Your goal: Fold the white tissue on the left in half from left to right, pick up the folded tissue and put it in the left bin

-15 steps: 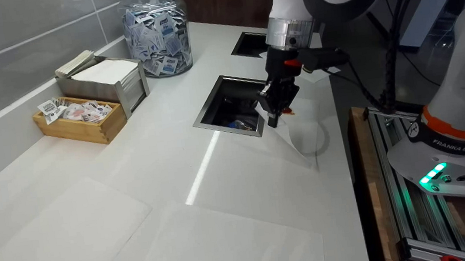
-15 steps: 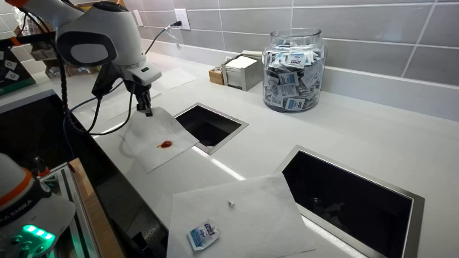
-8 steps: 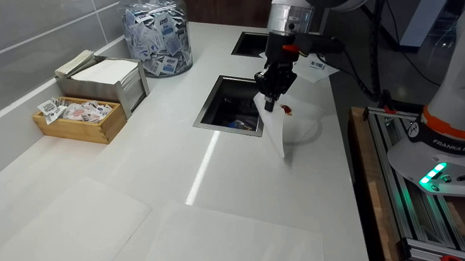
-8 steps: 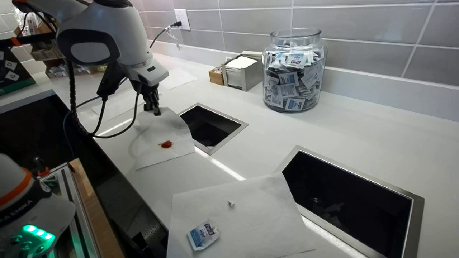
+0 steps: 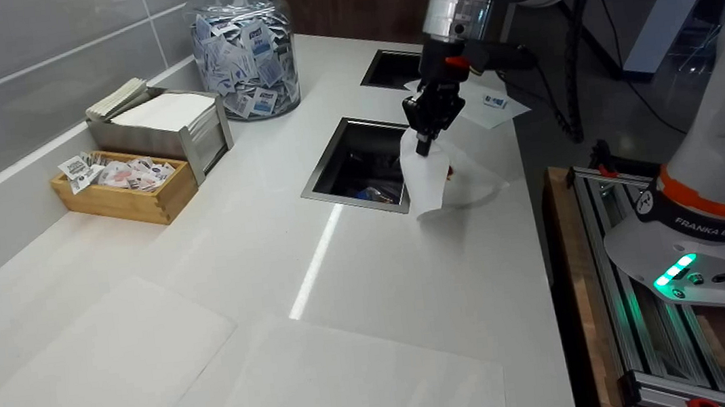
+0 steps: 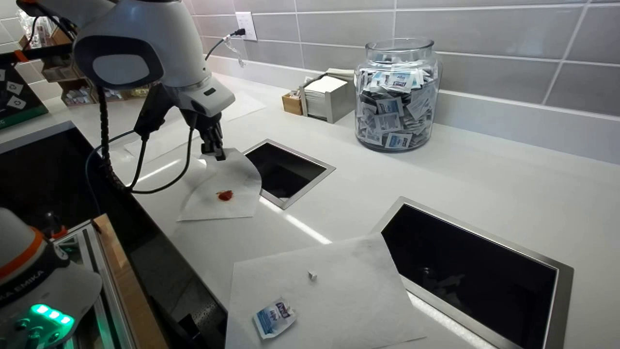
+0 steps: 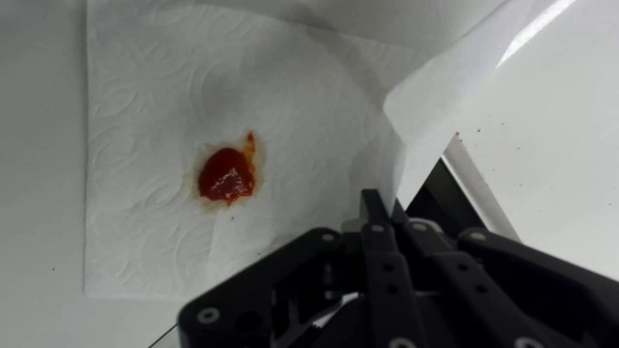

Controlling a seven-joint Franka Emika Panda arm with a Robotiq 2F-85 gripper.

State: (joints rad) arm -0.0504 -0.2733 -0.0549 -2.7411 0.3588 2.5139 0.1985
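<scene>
A white embossed paper tissue (image 7: 295, 140) rests partly flat on the pale smooth desk (image 6: 484, 165), one edge lifted into a curve. The black two-fingered claw (image 7: 387, 207) is clenched on that raised edge, most likely so the edge can be carried across the rest as a fold. A glossy red blot (image 7: 226, 176) sits on the face that curls inward; folding this way should wrap it inside before the paper is lifted. The fold looks begun but not done.

In an exterior view the tissue (image 6: 242, 182) spreads from beneath the claw toward the near side; in the wrist view its flat part lies left of the claw. Just to the right is a steel-rimmed black bin (image 6: 308, 186), probably the left bin meant; whether paper touches rim, I cannot tell.

Farther right and nearer, a second white paper tissue (image 6: 358, 291) carries a blue-and-white sachet (image 6: 274, 318) and a small white block (image 6: 312, 275), just beside another black bin (image 6: 484, 234), perhaps staged for separate sorting.
</scene>
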